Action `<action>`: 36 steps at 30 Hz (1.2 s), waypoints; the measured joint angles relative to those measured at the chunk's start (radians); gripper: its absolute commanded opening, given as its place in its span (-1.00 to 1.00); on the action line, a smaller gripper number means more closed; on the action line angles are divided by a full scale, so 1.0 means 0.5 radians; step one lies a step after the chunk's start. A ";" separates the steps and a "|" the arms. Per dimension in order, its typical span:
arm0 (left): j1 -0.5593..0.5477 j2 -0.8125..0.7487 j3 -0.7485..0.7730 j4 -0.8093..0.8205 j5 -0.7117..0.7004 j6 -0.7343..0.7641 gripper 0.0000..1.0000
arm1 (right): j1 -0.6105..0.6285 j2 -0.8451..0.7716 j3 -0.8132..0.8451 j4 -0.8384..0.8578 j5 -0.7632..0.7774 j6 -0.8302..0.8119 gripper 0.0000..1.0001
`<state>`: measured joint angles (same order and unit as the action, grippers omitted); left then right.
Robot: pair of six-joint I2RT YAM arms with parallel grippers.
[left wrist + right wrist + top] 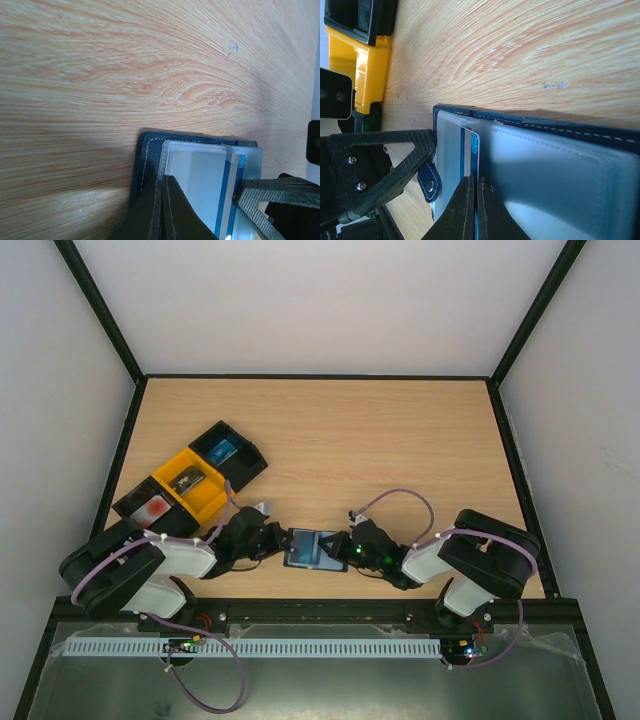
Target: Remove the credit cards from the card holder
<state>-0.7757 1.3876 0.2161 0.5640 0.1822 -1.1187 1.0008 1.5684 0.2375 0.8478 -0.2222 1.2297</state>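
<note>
Low in the centre of the top view, flat on the pale wood-grain table [400, 440]: the card holder [316, 549], a small navy folding wallet spread open, with white stitching along its rim and frosted clear pockets inside. In its left panel, a credit card [304, 542], thin and pale blue with two darker blue stripes.

At the wallet's left edge, the left gripper [281, 543], black plastic fingers pressed together on the stitched rim. At the wallet's right, the right gripper [346, 549], fingers likewise closed tight and meeting at the card's striped edge beside the fold. Impossible to tell whether pinching the card itself or only its pocket.

Low and left in the right wrist view, a rounded navy closure tab [428, 182] with a small stud.

Upper left of the top view: a yellow tray [205, 502] between two black trays [255, 465], all boxy, open-topped hard plastic. In the upper black one a blue card [222, 450], in the lower a pinkish-red patch [155, 508].
</note>
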 measured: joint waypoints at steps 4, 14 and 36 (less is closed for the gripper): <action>0.000 -0.001 0.000 -0.002 0.000 -0.001 -0.95 | 0.000 -0.039 -0.043 0.001 0.008 -0.021 -0.95; 0.000 -0.001 -0.001 -0.001 0.000 -0.001 -0.95 | -0.011 0.006 -0.074 0.117 -0.028 -0.003 -0.69; -0.001 -0.001 -0.024 0.040 -0.001 -0.023 -0.95 | -0.037 -0.039 -0.083 0.159 -0.026 0.047 -0.95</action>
<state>-0.7761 1.3872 0.2043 0.5838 0.1818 -1.1301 0.9825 1.5490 0.1959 0.9276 -0.2352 1.2530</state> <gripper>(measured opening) 0.027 0.025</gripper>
